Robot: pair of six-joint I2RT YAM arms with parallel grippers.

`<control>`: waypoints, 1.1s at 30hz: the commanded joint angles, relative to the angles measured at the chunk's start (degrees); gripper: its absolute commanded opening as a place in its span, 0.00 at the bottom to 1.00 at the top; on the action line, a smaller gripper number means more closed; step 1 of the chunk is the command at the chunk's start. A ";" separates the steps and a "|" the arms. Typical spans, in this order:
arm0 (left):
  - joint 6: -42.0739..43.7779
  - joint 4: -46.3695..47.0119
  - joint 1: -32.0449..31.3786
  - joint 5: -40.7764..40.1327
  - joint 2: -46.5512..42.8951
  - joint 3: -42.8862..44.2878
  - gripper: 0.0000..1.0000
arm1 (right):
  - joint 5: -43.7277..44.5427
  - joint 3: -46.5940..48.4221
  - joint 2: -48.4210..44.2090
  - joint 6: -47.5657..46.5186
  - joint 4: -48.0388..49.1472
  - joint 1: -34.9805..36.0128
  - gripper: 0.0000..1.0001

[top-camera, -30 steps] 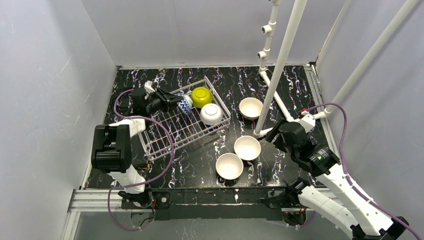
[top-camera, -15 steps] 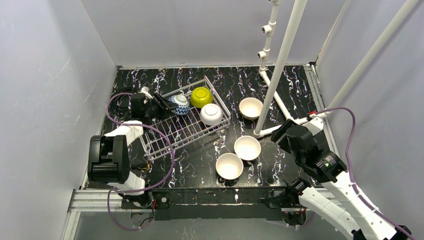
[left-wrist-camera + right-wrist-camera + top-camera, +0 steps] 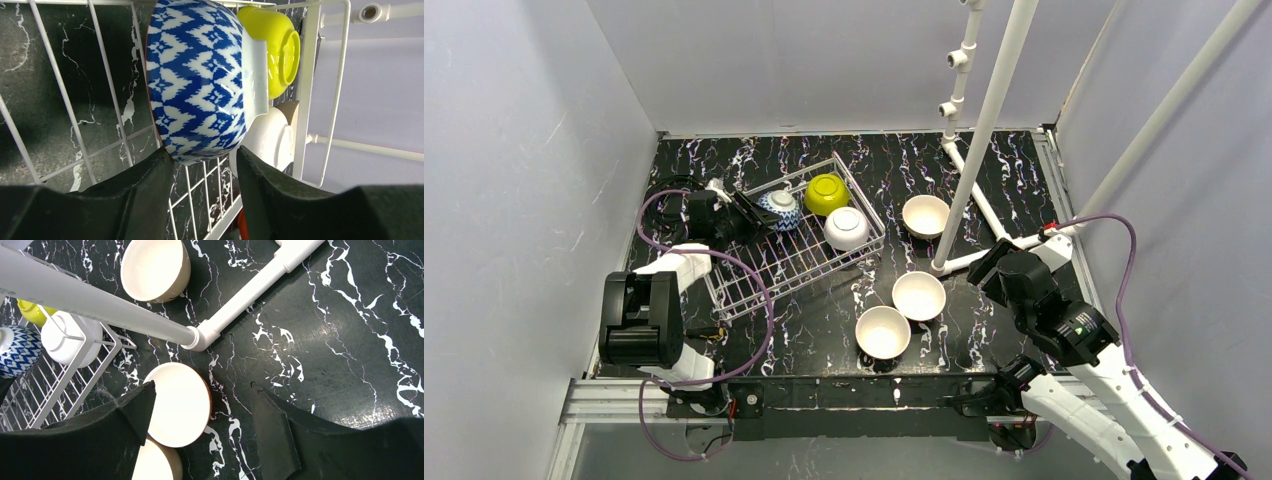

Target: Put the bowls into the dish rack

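Observation:
The dish rack [image 3: 764, 272] stands at the left on the black marble table. In it are a blue-white bowl [image 3: 781, 210], upside down, a yellow-green bowl [image 3: 827, 193] and a white bowl [image 3: 847, 228]. My left gripper [image 3: 746, 212] is open just left of the blue-white bowl [image 3: 200, 80], with that bowl's lower rim between its fingertips [image 3: 150, 185]. Three white-inside bowls stand on the table: a tan one [image 3: 925, 215], an orange-rimmed one [image 3: 919, 295] and one nearer [image 3: 883, 332]. My right gripper [image 3: 984, 262] is open and empty above the table, beside the orange-rimmed bowl [image 3: 177, 405].
A white pipe frame [image 3: 989, 110] rises slanting from a foot on the table [image 3: 939, 266], between the rack and my right arm, and crosses the right wrist view [image 3: 90, 300]. Another pipe runs along the table at the back right [image 3: 984, 205]. Grey walls close three sides.
My left gripper has let go of the blue-white bowl, which now lies in the rack, and has moved lower. My right arm has shifted slightly right.

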 commanded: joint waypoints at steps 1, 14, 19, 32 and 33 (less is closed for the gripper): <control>-2.18 -0.31 0.23 3.44 -2.10 -0.87 0.46 | 2.42 0.28 -1.10 -0.63 -0.59 0.09 0.78; -7.39 3.08 -3.11 5.00 -1.83 -2.26 0.49 | 1.63 -0.70 -1.24 -1.15 0.30 0.07 0.78; -7.69 3.04 -4.49 7.68 -0.21 -1.06 0.55 | 1.72 -0.73 -1.78 -1.16 0.03 0.10 0.78; -8.37 -1.52 -4.47 8.52 -5.90 -0.96 0.67 | 2.33 -0.35 -2.92 -1.12 -1.00 0.10 0.78; -7.34 -3.12 -4.49 8.35 -6.78 -0.16 0.68 | 2.41 -0.26 -2.98 -1.12 -1.10 0.06 0.79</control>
